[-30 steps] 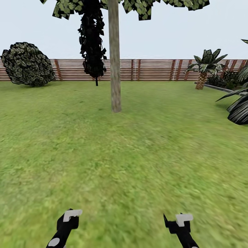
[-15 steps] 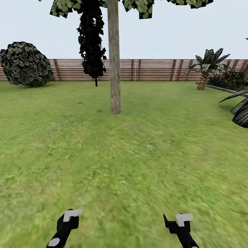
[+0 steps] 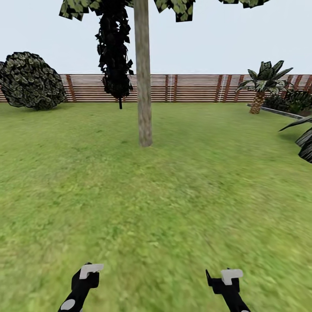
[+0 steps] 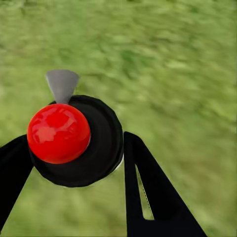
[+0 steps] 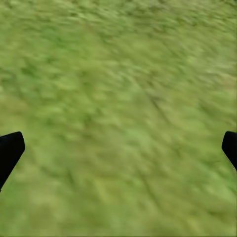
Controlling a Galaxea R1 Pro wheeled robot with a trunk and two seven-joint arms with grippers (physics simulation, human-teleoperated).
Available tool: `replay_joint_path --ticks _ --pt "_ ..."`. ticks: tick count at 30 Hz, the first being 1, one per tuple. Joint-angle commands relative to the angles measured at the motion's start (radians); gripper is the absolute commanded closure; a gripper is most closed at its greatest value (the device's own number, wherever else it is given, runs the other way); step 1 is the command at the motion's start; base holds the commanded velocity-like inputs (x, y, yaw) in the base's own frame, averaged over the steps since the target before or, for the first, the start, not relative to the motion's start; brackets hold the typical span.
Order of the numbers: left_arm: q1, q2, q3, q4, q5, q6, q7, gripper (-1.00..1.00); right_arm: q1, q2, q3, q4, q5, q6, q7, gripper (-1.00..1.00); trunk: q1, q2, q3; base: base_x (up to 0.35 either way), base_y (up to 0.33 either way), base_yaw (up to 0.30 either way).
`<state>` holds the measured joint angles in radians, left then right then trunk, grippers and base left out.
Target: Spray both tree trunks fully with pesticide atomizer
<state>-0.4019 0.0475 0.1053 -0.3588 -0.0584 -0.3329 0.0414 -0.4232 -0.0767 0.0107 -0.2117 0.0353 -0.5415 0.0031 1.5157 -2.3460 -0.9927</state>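
One tree stands ahead on the lawn, its thick pale grey-brown trunk (image 3: 144, 86) rising out of the head view's top. In the left wrist view, the pesticide atomizer (image 4: 101, 143) appears end-on as a round black body with a red knob and a grey nozzle. My left gripper (image 4: 74, 139) is shut on it, black fingers pressed against both its sides. Low in the head view sit my left gripper (image 3: 86, 275) and right gripper (image 3: 225, 278), several metres short of the trunk. The right gripper (image 5: 118, 148) is open, with only grass between its fingertips.
A thin-stemmed dark-leaved tree (image 3: 115, 52) stands behind and left of the trunk. A round bush (image 3: 30, 80) sits at far left, a short palm (image 3: 260, 86) at far right, dark fronds (image 3: 305, 145) at the right edge. A brown slat fence (image 3: 195, 87) bounds the lawn.
The whole head view has shifted: the trunk sits slightly lower and larger, the right-hand fronds slide outward, so the camera moves toward the tree. Both grippers hold their pose.
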Motion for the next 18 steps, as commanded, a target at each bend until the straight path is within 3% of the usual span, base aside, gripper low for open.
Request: replay_joint_path --ticks 1,18 --pt "0.0 0.0 0.0 0.0 0.0 0.0 0.0 1.0 0.0 0.001 0.0 0.0 0.0 0.0 0.0 -1.0 0.0 0.0 0.0 0.339 0.0 0.0" --pt "0.0 0.0 0.0 0.0 -0.001 -0.001 0.0 1.0 0.0 0.0 0.0 0.0 0.0 0.0 0.0 -1.0 0.0 0.0 0.0 0.339 0.0 0.0"
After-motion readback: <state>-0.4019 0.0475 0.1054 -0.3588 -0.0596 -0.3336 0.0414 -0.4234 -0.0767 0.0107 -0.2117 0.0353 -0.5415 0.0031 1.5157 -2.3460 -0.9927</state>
